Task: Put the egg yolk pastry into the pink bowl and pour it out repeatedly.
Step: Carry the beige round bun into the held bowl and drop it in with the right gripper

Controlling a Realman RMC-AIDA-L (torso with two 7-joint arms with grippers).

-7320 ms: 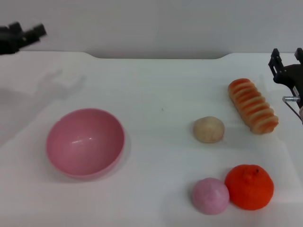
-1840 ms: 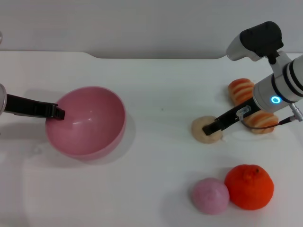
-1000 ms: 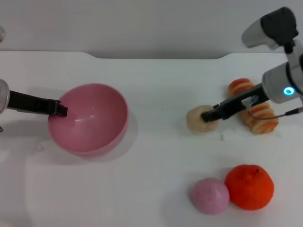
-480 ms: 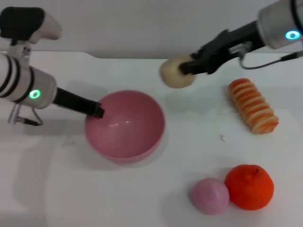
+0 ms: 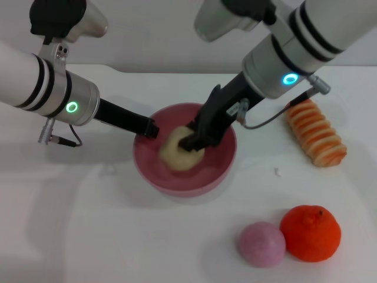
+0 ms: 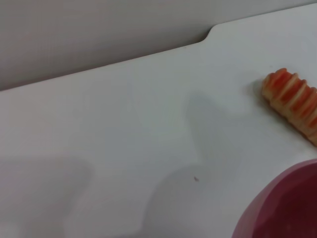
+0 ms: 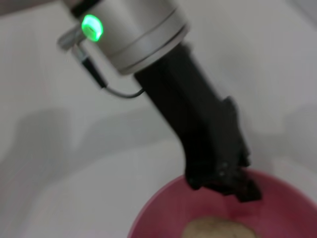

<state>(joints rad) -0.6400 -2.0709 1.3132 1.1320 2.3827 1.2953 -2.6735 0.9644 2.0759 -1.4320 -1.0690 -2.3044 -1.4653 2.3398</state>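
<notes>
While right tool point(image 5: 193, 141) opens on one egg yolk pastry point(image 5: 177, 151), left tool point(image 5: 149, 128) clamps on one pink bowl point(image 5: 224, 167) rim.

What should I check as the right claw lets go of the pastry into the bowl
1. Egg yolk pastry inside the pink bowl: ok.
2. Right claw opening on the pastry: ok.
3. Left claw at the bowl's far-left rim: ok; grip firmness: cannot tell.
4. Bowl upright, held above the table: ok.
5. Bread roll, pink ball and orange apart from the bowl: ok.
</notes>
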